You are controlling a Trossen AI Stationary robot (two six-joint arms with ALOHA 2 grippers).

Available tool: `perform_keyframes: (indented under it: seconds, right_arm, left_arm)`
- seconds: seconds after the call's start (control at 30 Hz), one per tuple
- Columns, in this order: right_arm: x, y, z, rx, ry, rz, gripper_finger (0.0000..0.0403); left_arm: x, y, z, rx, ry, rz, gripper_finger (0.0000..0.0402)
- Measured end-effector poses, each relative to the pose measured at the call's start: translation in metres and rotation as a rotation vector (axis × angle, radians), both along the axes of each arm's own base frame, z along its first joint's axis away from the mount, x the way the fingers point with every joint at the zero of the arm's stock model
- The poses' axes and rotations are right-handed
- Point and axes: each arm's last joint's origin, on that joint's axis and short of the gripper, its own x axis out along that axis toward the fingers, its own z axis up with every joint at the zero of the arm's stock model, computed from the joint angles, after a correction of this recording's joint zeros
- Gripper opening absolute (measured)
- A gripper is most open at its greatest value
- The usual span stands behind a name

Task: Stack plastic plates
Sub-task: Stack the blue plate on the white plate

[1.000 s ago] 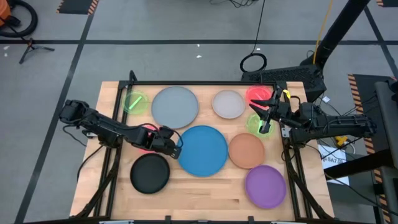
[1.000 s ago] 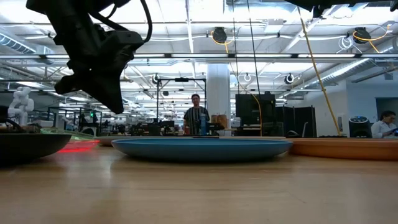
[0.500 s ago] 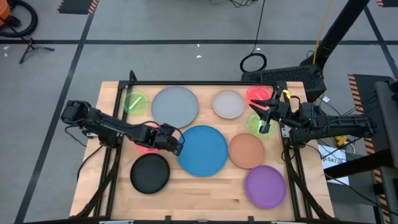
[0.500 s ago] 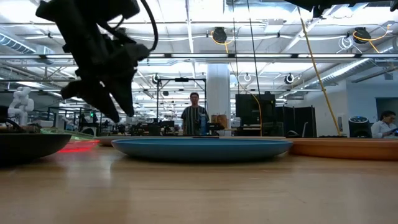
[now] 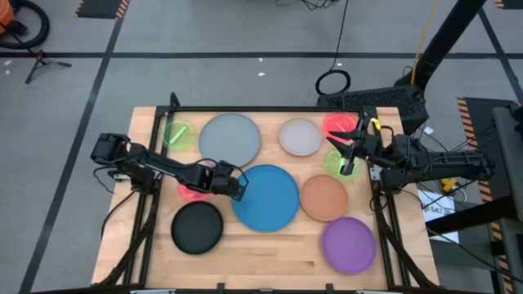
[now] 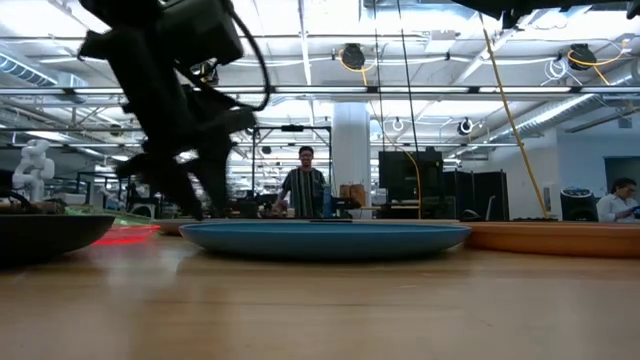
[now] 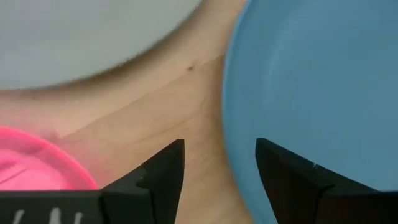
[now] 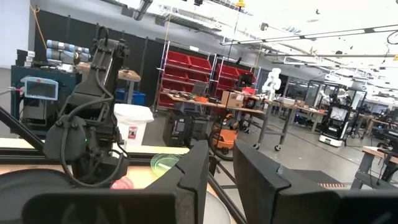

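The left gripper (image 5: pixel 238 189) has its fingers (image 7: pixel 163 171) spread and holds nothing; it straddles the left rim of the large round blue plastic plate (image 5: pixel 266 197). Beside that rim lie the small translucent pink plastic plate (image 5: pixel 193 190) and the medium black plastic plate (image 5: pixel 197 226). The large grey plastic plate (image 5: pixel 230 138) lies just behind the blue plate. The right gripper (image 5: pixel 346 158), fingers released, waits right of it above a small green plastic plate (image 5: pixel 333 162). No legible writing shows.

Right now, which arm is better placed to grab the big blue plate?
Left, probably. The left pincer is open, straddling the blue plate's near rim, with the pink plate beside it. The right pincer hovers over the green plate at the far right edge.
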Motion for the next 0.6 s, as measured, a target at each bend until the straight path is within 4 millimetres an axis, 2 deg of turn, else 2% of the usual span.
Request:
perform_keyframes:
  seconds: [0.13,0.5,0.6]
  right_arm:
    - [0.001,0.000,0.000,-0.005,0.005,-0.001,0.0068]
    - [0.002,0.000,0.000,-0.009,0.005,-0.003,0.0068]
    - [0.001,0.000,0.000,-0.010,0.005,-0.004,0.0068]
  left_arm:
    - [0.004,-0.001,-0.012,0.017,0.027,0.002,0.0202]
    - [0.014,-0.005,-0.021,0.013,-0.006,-0.026,0.0202]
    - [0.014,-0.006,-0.024,0.015,0.009,-0.028,0.0187]
